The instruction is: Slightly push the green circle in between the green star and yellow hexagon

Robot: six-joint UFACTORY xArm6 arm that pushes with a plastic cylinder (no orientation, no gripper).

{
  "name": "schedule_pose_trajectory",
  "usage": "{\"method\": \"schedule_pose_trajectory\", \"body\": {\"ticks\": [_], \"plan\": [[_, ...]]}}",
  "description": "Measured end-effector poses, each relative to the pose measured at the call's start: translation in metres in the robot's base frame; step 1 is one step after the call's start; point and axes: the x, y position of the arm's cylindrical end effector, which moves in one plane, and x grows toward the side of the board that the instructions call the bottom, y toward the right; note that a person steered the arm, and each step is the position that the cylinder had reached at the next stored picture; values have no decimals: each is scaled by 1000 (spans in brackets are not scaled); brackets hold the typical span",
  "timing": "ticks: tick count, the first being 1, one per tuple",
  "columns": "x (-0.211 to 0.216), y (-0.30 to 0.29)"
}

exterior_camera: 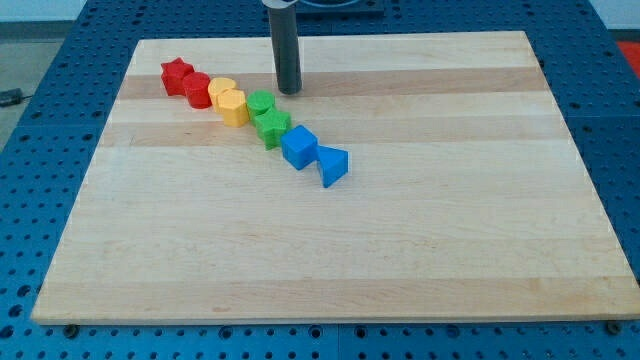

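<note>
Several blocks lie in a slanted row at the board's upper left. The green circle (260, 102) touches the green star (272, 126) below it and sits right of the yellow hexagon (233, 107). A second yellow block (221, 91) lies up-left of the hexagon. My tip (289, 91) rests on the board just up-right of the green circle, a small gap apart from it.
A red star (176, 73) and a red cylinder (197, 89) head the row at the view's left. A blue cube (299, 146) and a blue triangle (333, 164) end it. The wooden board (400, 250) sits on a blue perforated table (40, 150).
</note>
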Motion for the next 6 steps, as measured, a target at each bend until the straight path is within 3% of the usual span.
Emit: {"method": "schedule_pose_trajectory", "body": {"ticks": [6], "plan": [[19, -24]]}}
